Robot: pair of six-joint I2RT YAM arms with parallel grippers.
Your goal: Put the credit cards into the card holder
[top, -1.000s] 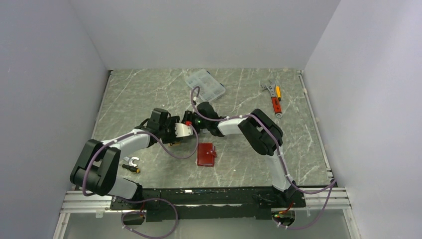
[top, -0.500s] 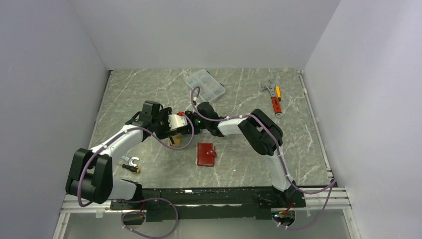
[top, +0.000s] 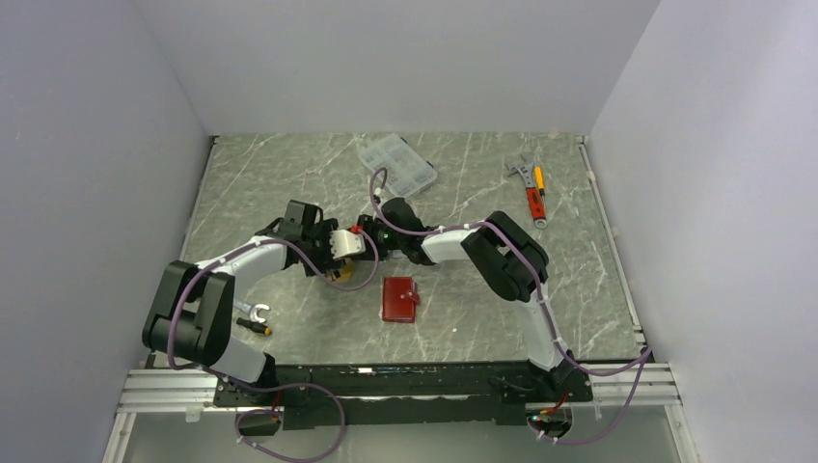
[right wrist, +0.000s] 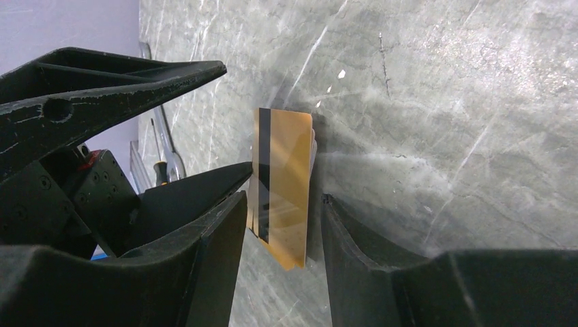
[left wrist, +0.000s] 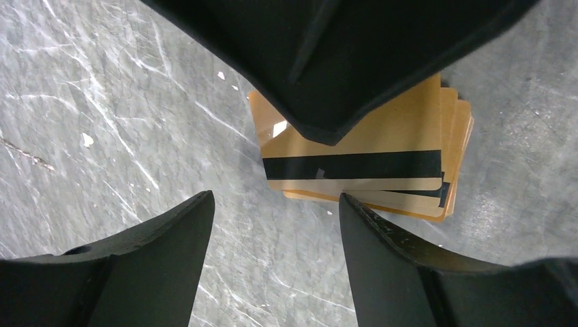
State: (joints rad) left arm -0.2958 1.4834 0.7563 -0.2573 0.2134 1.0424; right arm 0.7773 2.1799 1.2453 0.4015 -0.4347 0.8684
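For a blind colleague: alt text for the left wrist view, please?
A stack of orange-gold credit cards, top one black-striped, lies on the grey table ahead of the open left gripper. A black finger of the right gripper covers its far edge.

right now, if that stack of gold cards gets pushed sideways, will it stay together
Probably not: the stack of gold cards is fanned, so it would likely shear apart. Flat on the smooth table, they look thin and hard to lift.
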